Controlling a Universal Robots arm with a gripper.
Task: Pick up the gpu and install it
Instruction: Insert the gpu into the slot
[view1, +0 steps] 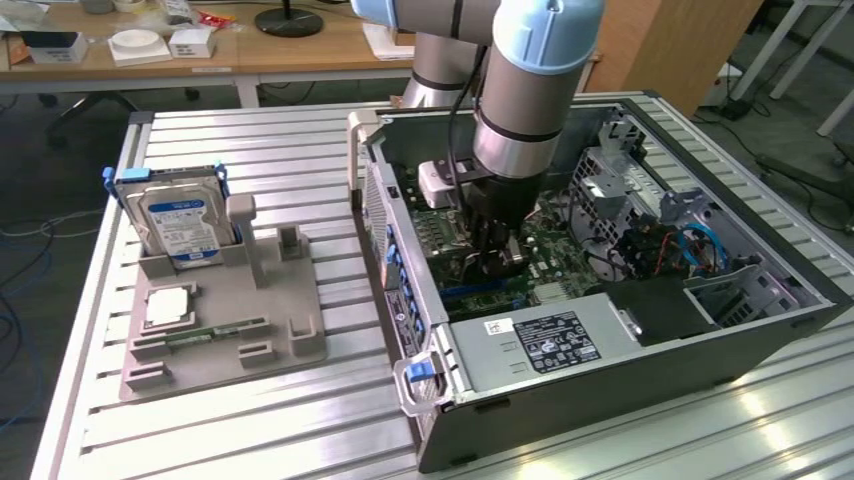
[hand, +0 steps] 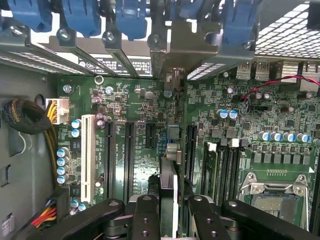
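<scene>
Edge-on in the wrist view, the gpu (hand: 169, 167) is a thin dark card running from between my fingers up to its pale metal bracket (hand: 172, 47) at the case's rear slot openings. My gripper (hand: 169, 212) is shut on it, black fingers (hand: 145, 215) pressing both faces. The card stands upright over the green motherboard (hand: 250, 125), between two long black expansion slots (hand: 129, 155). Whether its edge sits in a slot I cannot tell. In the exterior view my gripper (view1: 491, 262) reaches down inside the open computer case (view1: 601, 370), low over the board.
Blue slot latches (hand: 80, 17) line the case's rear. A cable bundle (hand: 22, 117) and the CPU socket (hand: 272, 192) flank the card. On the exterior view's left, a grey fixture (view1: 274, 345) holds a hard drive (view1: 180, 225) and a memory stick (view1: 220, 330).
</scene>
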